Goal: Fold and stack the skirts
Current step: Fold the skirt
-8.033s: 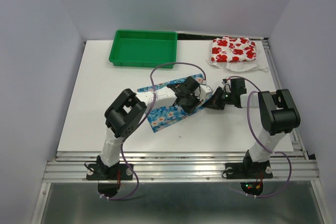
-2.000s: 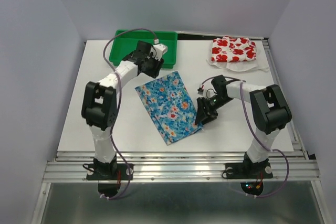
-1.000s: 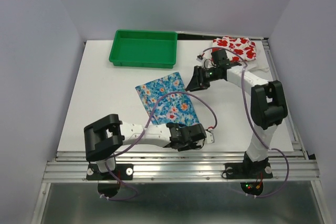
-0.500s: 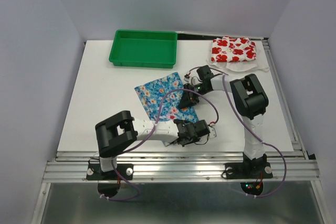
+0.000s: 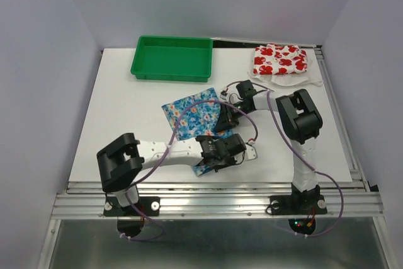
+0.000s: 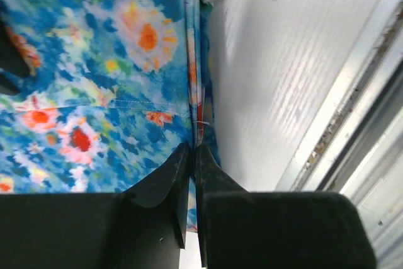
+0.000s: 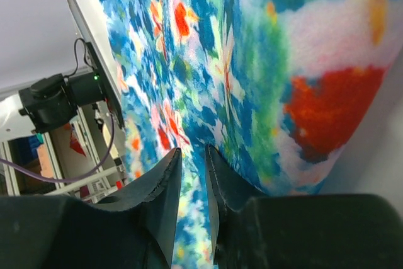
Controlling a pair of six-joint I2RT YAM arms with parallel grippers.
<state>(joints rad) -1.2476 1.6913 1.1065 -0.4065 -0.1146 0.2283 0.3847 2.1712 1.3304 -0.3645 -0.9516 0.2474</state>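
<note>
Hem at blue skirt's (image 5: 189, 111) 5 o'clock corner: left gripper (image 6: 194, 148) is moving in, clamping it. Right gripper (image 7: 194, 153) is sitting at the 3 o'clock edge, but I can't tell its grip. I'm reading fold starting.

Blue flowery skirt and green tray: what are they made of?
The blue flowery cloth skirt looks like thin matte woven fabric, maybe cotton: it lies limp, with a stitched seam and layered folded edge. The green rectangular tray looks like moulded plastic, smooth, slightly shiny, with stiff raised walls.
</note>
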